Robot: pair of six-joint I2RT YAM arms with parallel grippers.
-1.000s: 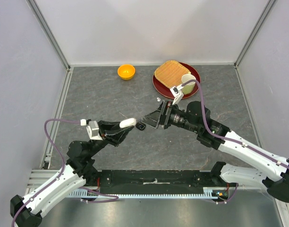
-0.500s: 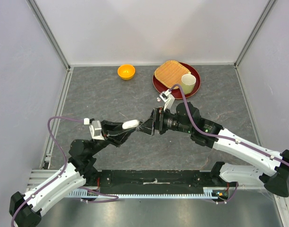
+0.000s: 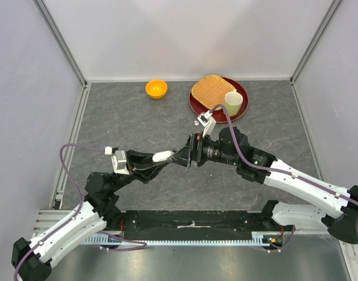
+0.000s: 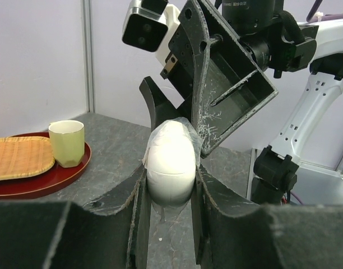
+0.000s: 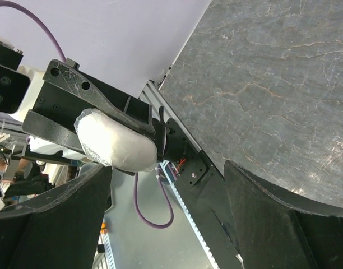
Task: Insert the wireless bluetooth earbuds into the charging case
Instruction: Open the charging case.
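Note:
My left gripper is shut on a white oval charging case and holds it above the table; the case sits upright between the jaws in the left wrist view. My right gripper is open, its fingers spread wide right at the case's far end. In the right wrist view the case lies beside the left finger of that gripper. One tiny white earbud lies on the table by the right wrist. The other earbuds are out of view.
An orange bowl stands at the back. A red plate at the back right holds a woven mat and a pale cup. White walls and metal rails enclose the grey table.
My right gripper moved left to the white case and rolled its wrist. It now covers a small black item seen on the table earlier. The left gripper barely moved.

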